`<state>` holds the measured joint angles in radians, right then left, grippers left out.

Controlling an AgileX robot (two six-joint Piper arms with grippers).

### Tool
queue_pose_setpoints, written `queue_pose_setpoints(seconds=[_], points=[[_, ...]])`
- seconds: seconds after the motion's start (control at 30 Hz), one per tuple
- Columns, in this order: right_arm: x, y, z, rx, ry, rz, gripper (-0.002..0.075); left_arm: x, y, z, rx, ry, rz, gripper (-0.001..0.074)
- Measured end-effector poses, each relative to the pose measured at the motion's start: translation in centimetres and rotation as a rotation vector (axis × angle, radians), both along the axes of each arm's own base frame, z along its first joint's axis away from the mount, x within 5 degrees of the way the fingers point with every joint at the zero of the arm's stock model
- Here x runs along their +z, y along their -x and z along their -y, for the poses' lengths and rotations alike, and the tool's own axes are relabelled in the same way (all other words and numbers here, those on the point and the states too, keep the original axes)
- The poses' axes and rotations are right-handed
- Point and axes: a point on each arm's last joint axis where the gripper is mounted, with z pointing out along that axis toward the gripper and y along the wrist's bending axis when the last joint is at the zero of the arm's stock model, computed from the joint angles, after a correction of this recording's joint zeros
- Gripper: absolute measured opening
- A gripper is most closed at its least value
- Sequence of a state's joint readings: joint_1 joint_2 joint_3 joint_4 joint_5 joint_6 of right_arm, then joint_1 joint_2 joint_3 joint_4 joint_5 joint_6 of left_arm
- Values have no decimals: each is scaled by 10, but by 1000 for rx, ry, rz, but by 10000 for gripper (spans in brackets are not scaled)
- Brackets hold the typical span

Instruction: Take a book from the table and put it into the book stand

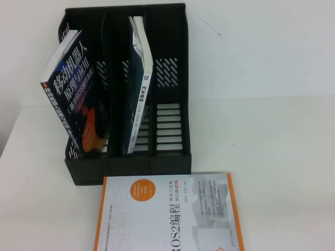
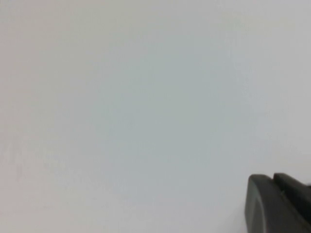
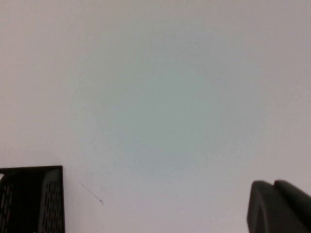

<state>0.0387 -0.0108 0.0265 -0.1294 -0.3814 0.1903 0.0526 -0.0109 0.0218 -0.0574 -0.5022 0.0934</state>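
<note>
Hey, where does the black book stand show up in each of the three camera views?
High view: the book stand fills the upper left-centre, behind the orange-edged book.
Left wrist view: not in it; only white wall and the left gripper at a corner.
Right wrist view: one corner of the stand, opposite the right gripper.
Shared landmark: the white wall.

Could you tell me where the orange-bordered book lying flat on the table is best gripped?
Probably its right long edge: the orange-bordered book lies flat with bare table beside it, whereas the book stand crowds its far edge. Neither the left nor right gripper is visible overhead.
</note>
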Motion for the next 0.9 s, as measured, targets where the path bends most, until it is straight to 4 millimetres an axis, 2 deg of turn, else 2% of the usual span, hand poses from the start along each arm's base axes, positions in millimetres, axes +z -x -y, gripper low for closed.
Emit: queue_pose_setpoints(seconds=[0.27,0.5,0.67,0.77,0.9], points=[[3,1,2,9,-89,32,-2,8,6,-1,5,5,111,-2],[8,4,3,14,-106,96,-2,2,-2,-3,-14,87,-60,-2],[12,6,6,17,-174,146,-2,40,8,1,-22,38,-148,-2],[13,3,6,17,-206,47,-1,66,19,2,0,-21,-103,-2],[39,9,4,7,-141,-71,-1,71,17,2,9,-36,-112,-2]])
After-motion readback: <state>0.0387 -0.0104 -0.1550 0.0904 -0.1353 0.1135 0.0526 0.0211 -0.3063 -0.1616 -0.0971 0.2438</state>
